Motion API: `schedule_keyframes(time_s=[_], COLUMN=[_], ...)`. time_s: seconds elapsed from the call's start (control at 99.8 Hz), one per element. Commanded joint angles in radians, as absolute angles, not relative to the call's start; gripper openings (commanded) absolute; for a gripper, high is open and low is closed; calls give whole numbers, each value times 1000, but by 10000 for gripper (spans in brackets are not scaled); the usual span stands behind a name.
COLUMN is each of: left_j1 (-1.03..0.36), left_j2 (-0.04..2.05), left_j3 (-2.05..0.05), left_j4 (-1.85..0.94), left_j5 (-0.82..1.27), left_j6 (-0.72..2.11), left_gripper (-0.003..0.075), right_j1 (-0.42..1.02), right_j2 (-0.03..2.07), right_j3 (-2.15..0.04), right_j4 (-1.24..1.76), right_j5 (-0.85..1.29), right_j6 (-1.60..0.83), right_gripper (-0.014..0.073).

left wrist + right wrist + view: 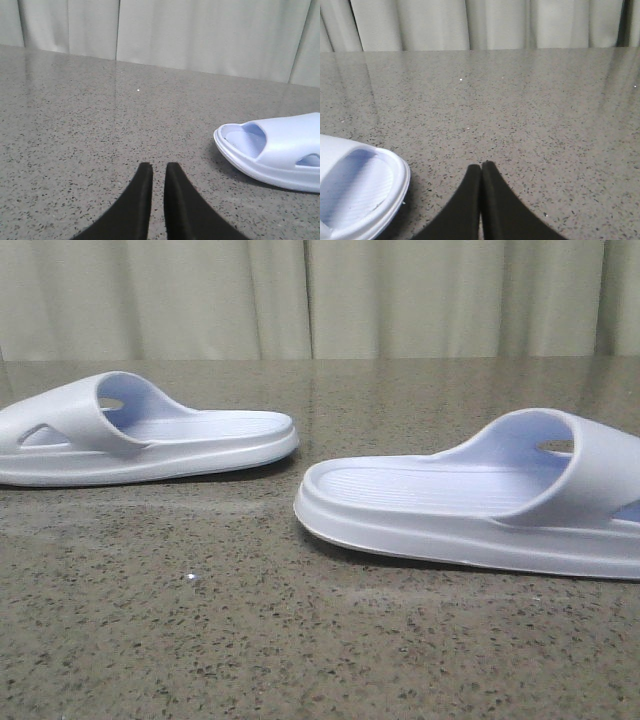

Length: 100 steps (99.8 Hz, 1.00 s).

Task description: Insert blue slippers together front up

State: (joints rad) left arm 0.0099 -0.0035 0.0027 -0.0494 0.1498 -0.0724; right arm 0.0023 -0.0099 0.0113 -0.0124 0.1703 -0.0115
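The left claw (158,167) hangs low over the bench, w/ its two black curved fingers (141,190) nearly together; only a thin slit stays between the tips, and nothing is in it. The right claw (481,166) is also low, w/ tips pressed together and touching, holding nothing. Both point forward, toward the pale pleated curtain (320,295) at the back.

The bench (200,640) is grey-brown speckled stone, polished, w/ soft reflections.

The very pale blue, almost white foam slide slippers lie flat, soles down, well apart from each other. One slipper (280,150) lies ahead of the left claw and off to its side, not touching; the rounded end w/ raised rim faces the claw. In front view this slipper (140,430) shows a wide smooth strap and a small triangular side hole. The other slipper (355,195) lies just beside the right claw, apart from it; its footbed has fine ribs. In front view this one (480,500) shows the ribbed footbed and thick sole.

No brand or writing can be read.
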Motion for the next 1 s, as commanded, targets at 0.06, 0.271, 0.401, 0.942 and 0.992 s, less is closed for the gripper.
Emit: schedule_keyframes(time_s=[0.06, 0.271, 0.401, 0.942, 0.992], left_j1=[3, 3, 3, 3, 3], left_j2=[0, 0, 0, 0, 0], left_j3=[12, 12, 12, 12, 12], left_j4=[-56, -56, -56, -56, -56], left_j5=[71, 71, 71, 71, 65], left_j6=[-74, -74, -74, -74, -74], left_gripper=[15, 15, 15, 15, 15], right_j1=[-3, -3, -3, -3, -3], right_j2=[-30, -30, -30, -30, -30], right_j3=[32, 32, 32, 32, 32], right_j4=[-20, -20, -20, -20, 0], right_j5=[91, 91, 91, 45, 17], right_j6=[-21, -21, -21, -21, -21], right_gripper=[-89, -89, -89, -89, -89])
